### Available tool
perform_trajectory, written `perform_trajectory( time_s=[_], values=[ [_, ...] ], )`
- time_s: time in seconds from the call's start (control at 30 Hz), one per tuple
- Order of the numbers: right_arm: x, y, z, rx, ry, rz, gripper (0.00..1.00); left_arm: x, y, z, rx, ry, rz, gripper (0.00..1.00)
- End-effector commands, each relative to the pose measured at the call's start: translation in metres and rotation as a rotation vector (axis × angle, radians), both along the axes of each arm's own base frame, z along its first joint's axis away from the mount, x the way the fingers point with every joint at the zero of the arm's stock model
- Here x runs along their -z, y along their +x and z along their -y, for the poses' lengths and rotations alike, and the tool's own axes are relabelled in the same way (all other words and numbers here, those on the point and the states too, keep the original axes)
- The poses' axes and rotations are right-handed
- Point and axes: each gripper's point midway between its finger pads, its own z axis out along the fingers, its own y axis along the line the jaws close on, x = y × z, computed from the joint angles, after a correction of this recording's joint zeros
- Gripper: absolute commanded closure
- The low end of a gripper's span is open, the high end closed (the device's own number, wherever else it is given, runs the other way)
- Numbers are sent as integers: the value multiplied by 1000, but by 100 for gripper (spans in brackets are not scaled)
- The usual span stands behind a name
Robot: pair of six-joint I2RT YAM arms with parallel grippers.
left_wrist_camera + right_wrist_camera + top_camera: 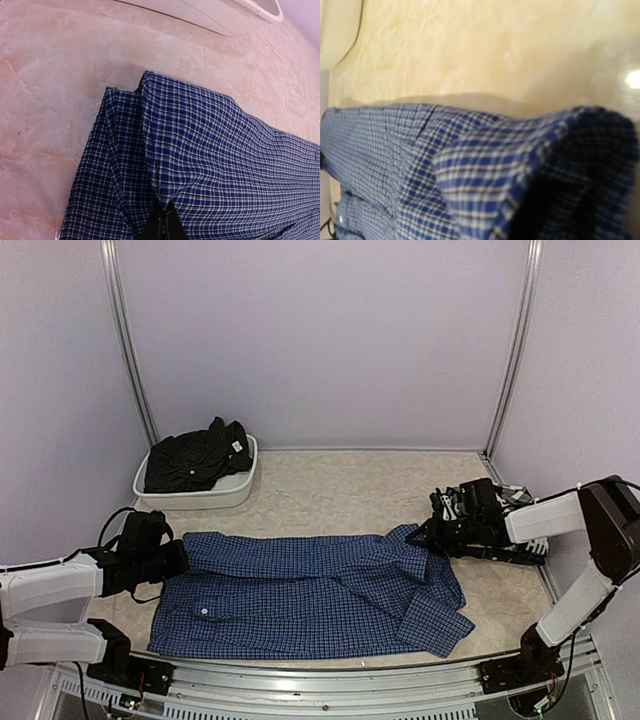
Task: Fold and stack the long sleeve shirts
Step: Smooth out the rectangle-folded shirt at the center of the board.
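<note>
A blue shirt with a fine dark check point(310, 590) lies spread lengthwise across the table, collar end at the right. My left gripper point(183, 558) is at its left edge. In the left wrist view its dark fingertips point(164, 220) are shut on a pinched fold of the blue shirt point(225, 150). My right gripper point(432, 535) is at the shirt's far right corner. In the right wrist view a raised bunch of blue shirt point(485, 170) fills the lower frame and hides the fingers. A plain black shirt point(195, 460) lies crumpled in a tub.
A white tub point(245, 485) stands at the back left, and its rim shows in the left wrist view point(210, 12). Metal posts and pale walls enclose the table. Bare tabletop point(340, 490) lies behind the blue shirt.
</note>
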Motion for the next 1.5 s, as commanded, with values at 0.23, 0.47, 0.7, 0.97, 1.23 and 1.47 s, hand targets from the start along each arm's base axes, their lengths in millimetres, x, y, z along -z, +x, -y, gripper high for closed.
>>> perform_trajectory(
  time_s=[0.23,0.47,0.7,0.97,1.23,1.47],
  values=[
    [8,6,49,133,-211,56,98,8,-3,-11,-38,22,-9,100],
    [21,4,53,125,-258,38,95,12,-7,-15,-57,25,-30,100],
    [25,-12,56,105,-266,8,73,12,-7,-16,-65,26,-34,100],
    [-9,-17,65,116,-304,105,67,12,-9,-17,-66,23,-38,98],
    [-74,-4,45,64,-273,308,59,-22,-4,-13,-69,-48,72,68],
    [-79,5,-1,-54,-248,370,58,-56,11,10,20,-146,209,51]
  ],
)
